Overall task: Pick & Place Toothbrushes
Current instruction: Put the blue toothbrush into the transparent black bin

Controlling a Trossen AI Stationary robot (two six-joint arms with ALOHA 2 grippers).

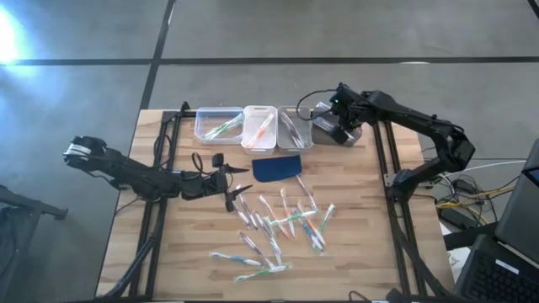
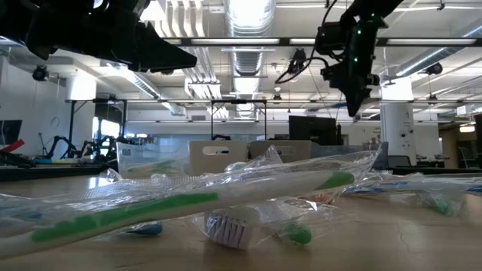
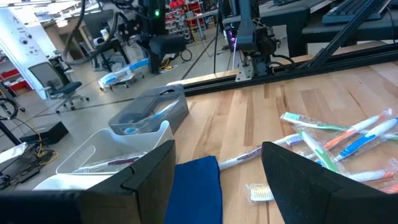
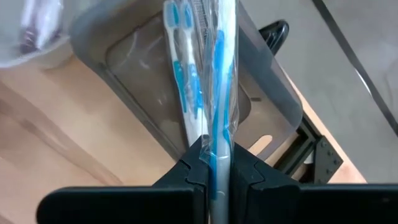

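Several wrapped toothbrushes (image 1: 282, 225) lie scattered on the wooden table's near half; they fill the foreground of the low view (image 2: 226, 197) and show in the left wrist view (image 3: 339, 135). My right gripper (image 4: 215, 163) is shut on a blue toothbrush (image 4: 219, 74) in a clear wrapper. It hangs above the grey bin (image 1: 338, 132) at the far right, which has two other blue toothbrushes (image 4: 180, 81) lying in it. My left gripper (image 1: 237, 183) stands open and level beside the dark blue pad (image 1: 278, 168), with nothing between its fingers (image 3: 152, 180). My right gripper pinches the wrapped blue toothbrush near one end (image 4: 217, 146) between its two fingers. The fingers come from above, slanting down, and the brush runs on along them. It hangs clear below the fingers, over the grey bin's (image 4: 249, 93) inside.
Along the far edge stand a clear bin (image 1: 217, 124), a white bin (image 1: 259, 128) and another clear bin (image 1: 295, 128), each with toothbrushes in it. Black frame rails (image 1: 383, 160) run along both table sides. Cables lie to the right of the table.
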